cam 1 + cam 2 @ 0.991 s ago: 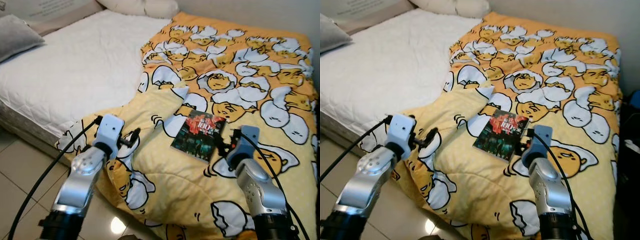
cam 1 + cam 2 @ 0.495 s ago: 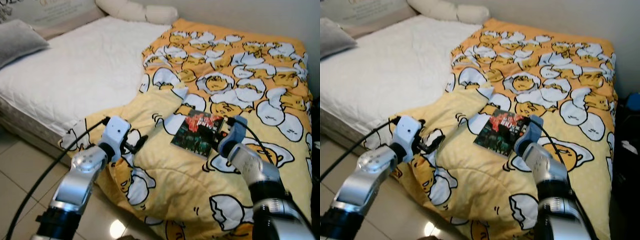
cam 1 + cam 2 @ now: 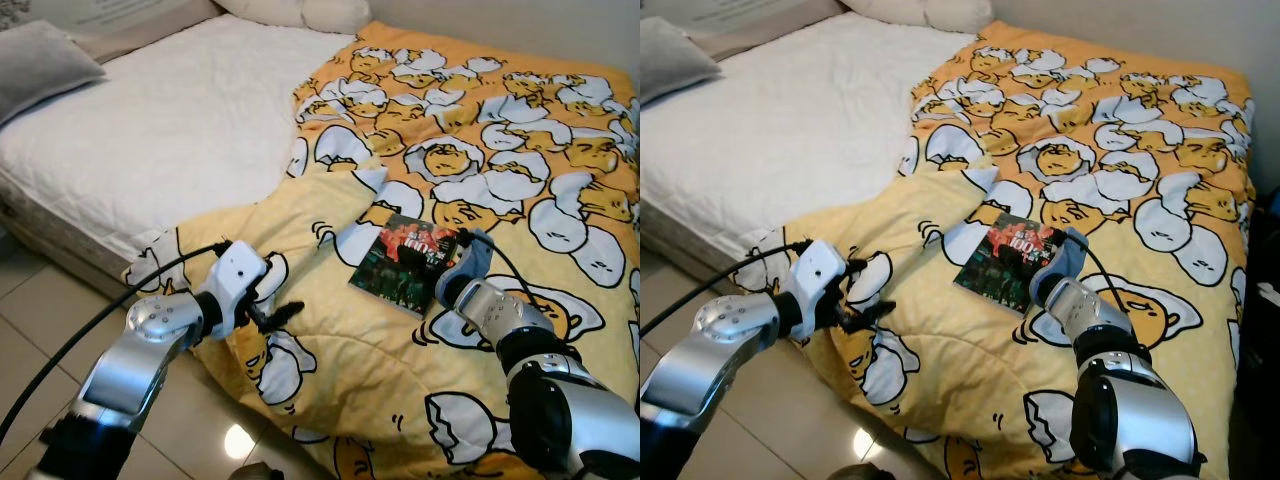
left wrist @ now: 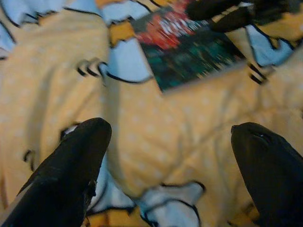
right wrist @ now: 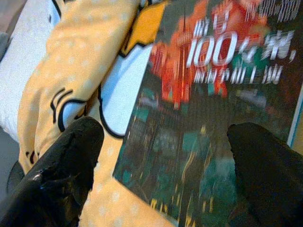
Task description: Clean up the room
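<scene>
One dark, glossy-covered book with red and white lettering lies flat on the yellow quilt printed with white-and-orange egg cartoons, which covers the right half of the bed; I see the bare white mattress at 10 o'clock from the book. A grey pillow sits at the far left head end, a cream pillow at 12 o'clock along the wall.

My right pincer hangs directly over the book's near edge, at 3 o'clock of the cover in the head view; its two black fingers are spread wide, straddling the cover, not closed on it. Whether they touch the cover I cannot tell.

My left pincer sits at 8 o'clock from the book, over the folded front edge of the quilt, fingers likewise wide apart with nothing between them. Its black cable trails toward the tiled floor.
</scene>
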Controlling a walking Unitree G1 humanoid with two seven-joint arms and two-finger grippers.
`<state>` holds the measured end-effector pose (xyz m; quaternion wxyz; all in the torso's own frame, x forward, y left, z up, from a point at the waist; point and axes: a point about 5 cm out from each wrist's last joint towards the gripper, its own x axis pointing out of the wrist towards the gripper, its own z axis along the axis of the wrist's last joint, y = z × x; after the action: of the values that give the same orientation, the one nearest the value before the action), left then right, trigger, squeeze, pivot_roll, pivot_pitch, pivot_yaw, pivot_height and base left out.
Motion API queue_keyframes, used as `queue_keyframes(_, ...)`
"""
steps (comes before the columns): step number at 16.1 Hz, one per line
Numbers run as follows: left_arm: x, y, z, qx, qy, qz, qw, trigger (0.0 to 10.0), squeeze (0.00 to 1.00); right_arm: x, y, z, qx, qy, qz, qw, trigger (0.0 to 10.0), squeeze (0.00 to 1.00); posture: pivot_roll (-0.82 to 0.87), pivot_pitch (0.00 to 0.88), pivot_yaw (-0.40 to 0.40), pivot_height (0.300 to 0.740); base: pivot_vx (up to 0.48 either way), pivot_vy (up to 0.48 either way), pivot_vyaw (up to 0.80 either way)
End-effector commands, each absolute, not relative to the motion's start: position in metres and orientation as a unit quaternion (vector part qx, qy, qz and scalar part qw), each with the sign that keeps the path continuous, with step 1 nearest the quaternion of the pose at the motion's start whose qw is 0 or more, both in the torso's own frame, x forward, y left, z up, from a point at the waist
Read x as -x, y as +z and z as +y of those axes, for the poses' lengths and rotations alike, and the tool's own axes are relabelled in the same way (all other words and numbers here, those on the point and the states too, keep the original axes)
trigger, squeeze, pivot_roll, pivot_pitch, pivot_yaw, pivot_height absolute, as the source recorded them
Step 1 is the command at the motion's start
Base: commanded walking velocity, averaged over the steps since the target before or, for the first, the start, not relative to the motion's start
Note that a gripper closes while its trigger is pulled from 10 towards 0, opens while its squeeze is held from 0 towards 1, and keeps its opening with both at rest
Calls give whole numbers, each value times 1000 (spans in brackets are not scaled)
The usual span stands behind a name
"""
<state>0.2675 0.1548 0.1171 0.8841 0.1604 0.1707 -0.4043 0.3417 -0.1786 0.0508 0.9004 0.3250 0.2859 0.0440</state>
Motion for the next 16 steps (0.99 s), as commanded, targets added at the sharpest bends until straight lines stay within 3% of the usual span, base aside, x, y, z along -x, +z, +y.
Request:
queue_keyframes(1, -263, 118, 155, -163, -413, 179, 878, 10000, 478, -344, 54, -178, -334, 43, 276, 900, 10000, 1000, 54, 0, 9, 740, 0, 0, 0)
queue_keyframes(5, -257, 122, 162, -168, -411, 191, 876, 10000, 478, -339, 43, -175, -313, 22, 301, 901, 10000, 1000, 79, 0, 4, 740, 0, 0, 0)
queue_keyframes(6, -256, 122, 163, -169, -409, 194, 876, 10000, 478, -338, 41, -175, -305, 16, 305, 902, 10000, 769, 82, 0, 3, 740, 0, 0, 0)
queue_keyframes(7, -254, 122, 166, -171, -403, 198, 877, 10000, 478, -338, 39, -174, -287, 3, 309, 907, 10000, 0, 88, 19, 7, 740, 0, 0, 0)
queue_keyframes(16, -247, 124, 177, -177, -384, 221, 879, 10000, 475, -342, 42, -177, -287, -57, 292, 911, 10000, 0, 103, 81, 15, 740, 0, 0, 0)
